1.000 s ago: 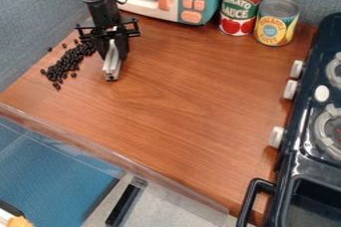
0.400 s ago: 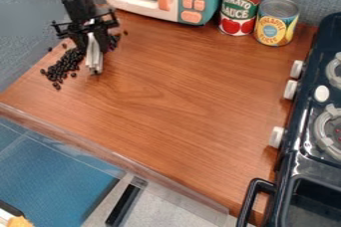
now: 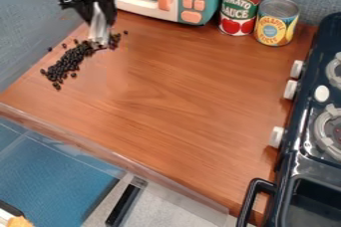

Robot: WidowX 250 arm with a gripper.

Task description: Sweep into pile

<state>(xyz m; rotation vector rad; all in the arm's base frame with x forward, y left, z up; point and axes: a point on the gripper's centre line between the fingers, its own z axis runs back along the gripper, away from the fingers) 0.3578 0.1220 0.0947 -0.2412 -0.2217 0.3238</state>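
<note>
The black gripper (image 3: pixel 98 17) hangs at the upper left of the table, shut on a pale grey-white sweeping tool (image 3: pixel 99 28) that points downward. The tool's lower end is at the upper right part of the black beans (image 3: pixel 69 61). Most beans lie in a slanting band along the table's left side, running from beside the tool down to the lower left. A smaller group (image 3: pixel 114 40) sits just right of the tool, with a few loose ones around. Some beans behind the tool are hidden.
A toy microwave (image 3: pixel 180 2) stands at the back, right of the gripper. Two cans, one red (image 3: pixel 240 12) and one yellow (image 3: pixel 275 28), stand beside it. A dark toy stove (image 3: pixel 309 121) lines the right edge of the wooden table (image 3: pixel 180 106).
The gripper and tool first shifted left, then up and slightly right in the view, toward the back. More beans right of the tool are now uncovered.
</note>
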